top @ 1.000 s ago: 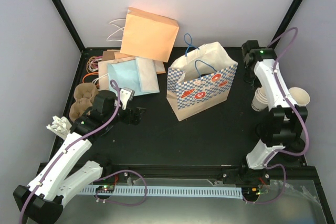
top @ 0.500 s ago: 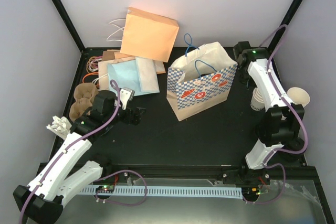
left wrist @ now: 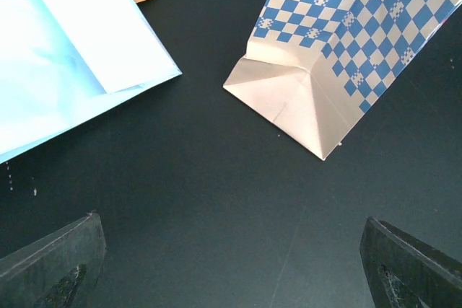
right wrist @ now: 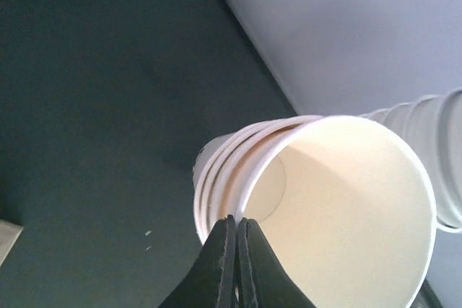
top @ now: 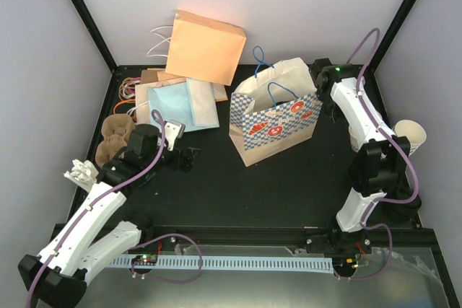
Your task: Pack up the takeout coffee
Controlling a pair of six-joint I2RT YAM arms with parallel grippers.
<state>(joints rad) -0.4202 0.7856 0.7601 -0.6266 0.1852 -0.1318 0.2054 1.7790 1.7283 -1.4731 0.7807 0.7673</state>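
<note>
**Top view.**
- The right arm's wrist is covering its own fingertips and whatever is between them, so the takeout coffee cup is hidden here.
- The same arm is crossing a cup stack (top: 408,133) at the table's right edge. Only the stack's top is showing.
- The right gripper (top: 323,81) is hanging just beside the upper right corner of the blue-checked bag (top: 278,115), which is standing open mid-table.
- An orange bag (top: 207,46) is leaning at the back. A light-blue bag (top: 175,106) is lying flat at the back left, and a brown cup carrier (top: 115,137) is sitting at the left edge.
- The left gripper (top: 183,158) is sitting low over the black table (top: 289,185), left of the checked bag and apart from it. Its spread is hard to read here.

**Left wrist view.**
- Both fingers are being cut off by the bottom edge.
- The left gripper (left wrist: 229,220) is standing wide, with only bare table (left wrist: 216,178) between the fingers.
- Ahead, the folded bottom of the blue-checked bag (left wrist: 289,99) is facing the camera. The light-blue bag (left wrist: 72,41) is lying to its left, apart from it.

**Right wrist view.**
- The takeout coffee cup (right wrist: 339,207) is running off the bottom edge, mouth toward the camera.
- Two or three rolled rims are showing nested at its left side. I cannot tell whether these are separate cups.
- Another cup stack (right wrist: 449,156) is being cut off at the right edge, against the lilac wall (right wrist: 346,27).
- The right gripper (right wrist: 236,227) is pinching the cup's near rim, with the fingers pressed together on the thin wall.
</note>
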